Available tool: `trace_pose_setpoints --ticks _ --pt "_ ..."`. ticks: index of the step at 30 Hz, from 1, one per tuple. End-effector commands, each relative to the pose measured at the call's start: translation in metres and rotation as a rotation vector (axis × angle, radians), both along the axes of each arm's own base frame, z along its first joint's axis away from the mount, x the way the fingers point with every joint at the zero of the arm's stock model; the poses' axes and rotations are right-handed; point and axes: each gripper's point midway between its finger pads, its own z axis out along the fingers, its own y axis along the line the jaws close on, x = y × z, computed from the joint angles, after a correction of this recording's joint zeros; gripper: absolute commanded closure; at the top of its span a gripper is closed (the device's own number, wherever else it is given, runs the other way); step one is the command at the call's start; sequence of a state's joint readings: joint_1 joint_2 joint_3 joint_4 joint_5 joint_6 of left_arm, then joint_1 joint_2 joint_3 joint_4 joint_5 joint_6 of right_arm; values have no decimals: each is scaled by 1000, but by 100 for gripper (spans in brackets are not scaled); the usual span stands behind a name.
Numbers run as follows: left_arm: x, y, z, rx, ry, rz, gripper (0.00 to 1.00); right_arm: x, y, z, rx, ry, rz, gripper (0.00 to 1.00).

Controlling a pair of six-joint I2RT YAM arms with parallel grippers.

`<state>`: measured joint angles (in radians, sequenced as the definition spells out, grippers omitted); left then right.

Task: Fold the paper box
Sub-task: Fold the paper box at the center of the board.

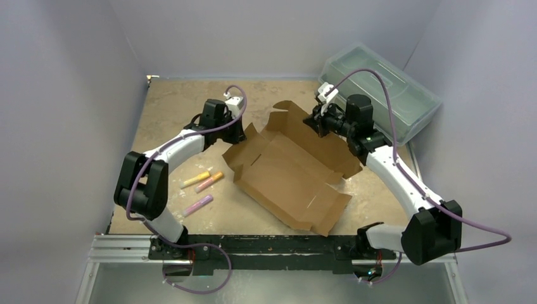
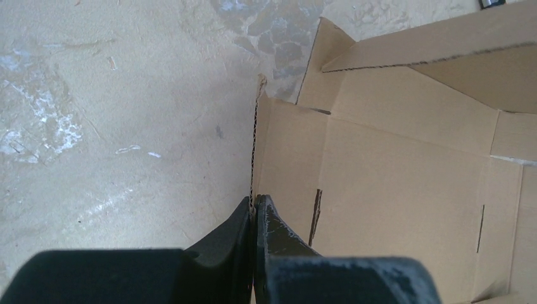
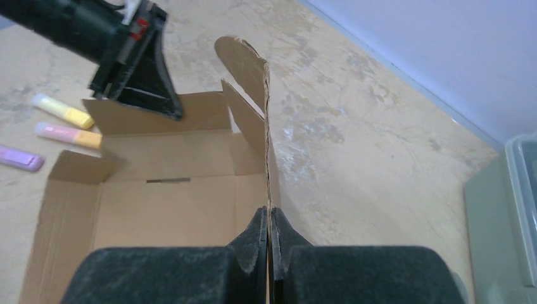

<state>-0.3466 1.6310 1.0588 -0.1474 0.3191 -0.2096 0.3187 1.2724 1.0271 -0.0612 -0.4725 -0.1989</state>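
Observation:
The paper box is a brown corrugated sheet lying mid-table, partly folded, with its side flaps raised. My left gripper is shut on the edge of the box's left flap; in the left wrist view my left gripper pinches the thin cardboard edge between both jaws. My right gripper is shut on the box's far right flap. In the right wrist view my right gripper clamps that upright flap, with the box floor to its left.
A translucent grey-green plastic toolbox stands at the back right. Three pastel markers lie on the table left of the box. Grey walls enclose the table on three sides.

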Motion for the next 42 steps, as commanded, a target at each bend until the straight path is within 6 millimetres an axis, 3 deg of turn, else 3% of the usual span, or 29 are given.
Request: trace_pose_setpoints --ticks 1,6,10,12,14,17,21,24,28,30,34,42 --pt "14 -6 8 -28 8 1 100 -18 13 29 52 -96 124 100" --pt "6 -1 -3 -10 33 11 100 -13 9 43 132 -132 50 100" --pt "0 -5 -1 -31 33 -22 99 -8 6 38 131 -126 21 100" --pt "2 -6 9 -50 11 -18 81 -12 10 32 110 -113 66 100" --pt "5 -8 25 -74 -28 -11 62 -19 15 29 96 -109 121 100" --pt "10 -8 59 -125 -99 5 46 -25 18 25 64 -115 176 100" --pt "10 -5 111 -196 -190 31 34 -25 19 24 58 -110 184 100" --pt "7 -4 144 -234 -247 37 31 -24 19 20 53 -98 183 100" --pt "2 -9 169 -287 -323 1 25 -27 21 21 56 -96 202 100" --pt "-1 -13 161 -281 -326 -45 19 -29 21 22 59 -99 212 100" --pt "6 -13 125 -204 -311 -115 11 -35 25 24 66 -96 248 100" --pt "37 -23 83 -186 -243 -179 18 -38 27 25 69 -99 280 100"
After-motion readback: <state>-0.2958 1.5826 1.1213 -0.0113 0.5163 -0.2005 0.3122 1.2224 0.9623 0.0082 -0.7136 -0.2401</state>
